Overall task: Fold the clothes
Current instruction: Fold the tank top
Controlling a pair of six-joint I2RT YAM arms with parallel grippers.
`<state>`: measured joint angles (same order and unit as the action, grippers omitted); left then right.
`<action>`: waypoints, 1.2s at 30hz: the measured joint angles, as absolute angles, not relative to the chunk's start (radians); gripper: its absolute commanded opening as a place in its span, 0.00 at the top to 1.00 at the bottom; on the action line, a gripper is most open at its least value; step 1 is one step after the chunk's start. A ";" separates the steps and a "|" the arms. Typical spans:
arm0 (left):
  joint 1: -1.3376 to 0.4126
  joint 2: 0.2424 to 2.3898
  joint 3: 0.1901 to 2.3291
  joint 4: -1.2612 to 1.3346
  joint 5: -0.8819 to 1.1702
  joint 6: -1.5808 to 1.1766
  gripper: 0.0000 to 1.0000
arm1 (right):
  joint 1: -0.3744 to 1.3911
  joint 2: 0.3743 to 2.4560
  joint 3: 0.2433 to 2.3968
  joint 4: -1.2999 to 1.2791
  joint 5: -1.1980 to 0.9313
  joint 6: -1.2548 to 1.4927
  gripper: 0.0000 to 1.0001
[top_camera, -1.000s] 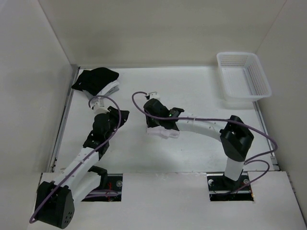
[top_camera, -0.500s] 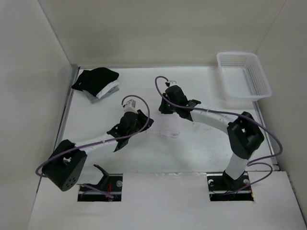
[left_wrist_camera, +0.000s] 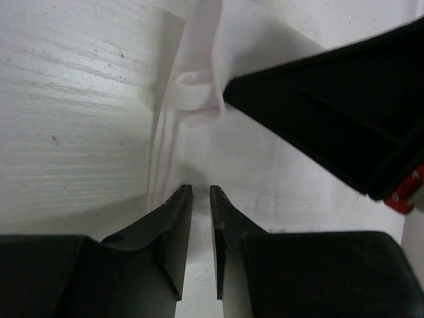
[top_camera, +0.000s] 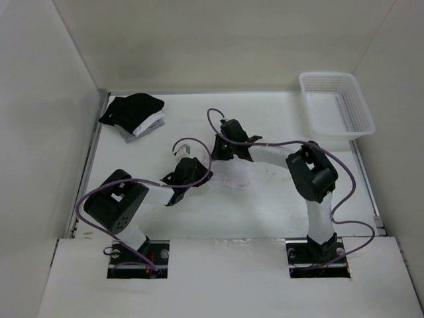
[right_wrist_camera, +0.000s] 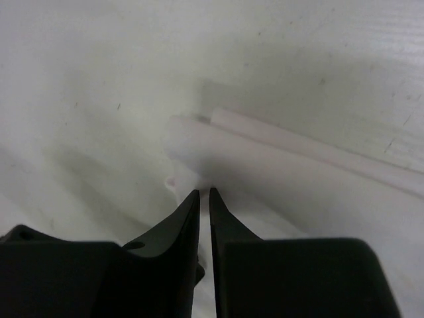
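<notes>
The clothes (top_camera: 240, 177), a thin white top, lie crumpled on the white table between my two grippers and are hard to tell from it. My left gripper (top_camera: 207, 175) reaches in from the left. In the left wrist view its jaws (left_wrist_camera: 201, 189) stand a narrow gap apart, with the tips at a stitched edge of the clothes (left_wrist_camera: 265, 165). My right gripper (top_camera: 224, 158) is just behind the top. Its jaws (right_wrist_camera: 204, 192) are barely apart and the tips touch a rolled fold of the clothes (right_wrist_camera: 285, 172). The right arm's black housing (left_wrist_camera: 344, 112) fills the left wrist view's upper right.
A black-and-white folded garment pile (top_camera: 134, 112) sits at the back left of the table. A white plastic basket (top_camera: 341, 130) stands at the back right. White walls enclose the table on three sides. Purple cables loop over both arms.
My left arm has swung from the left in to the middle, beside the clothes. My right gripper drew the top backward, then shifted slightly left. Both pairs of jaws have narrowed.
</notes>
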<state>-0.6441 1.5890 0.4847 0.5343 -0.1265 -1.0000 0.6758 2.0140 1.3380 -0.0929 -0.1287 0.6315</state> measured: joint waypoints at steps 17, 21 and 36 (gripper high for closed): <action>-0.658 1.511 0.375 0.595 -0.119 -1.078 0.80 | 0.594 2.147 1.467 -0.080 -0.140 0.765 0.86; -0.662 1.407 0.356 0.536 -0.120 -1.071 0.78 | 0.577 2.148 1.471 -0.044 -0.141 0.799 0.82; -0.519 1.066 0.416 0.303 -0.178 -0.899 0.53 | 0.541 1.487 0.945 0.302 -0.151 0.809 0.48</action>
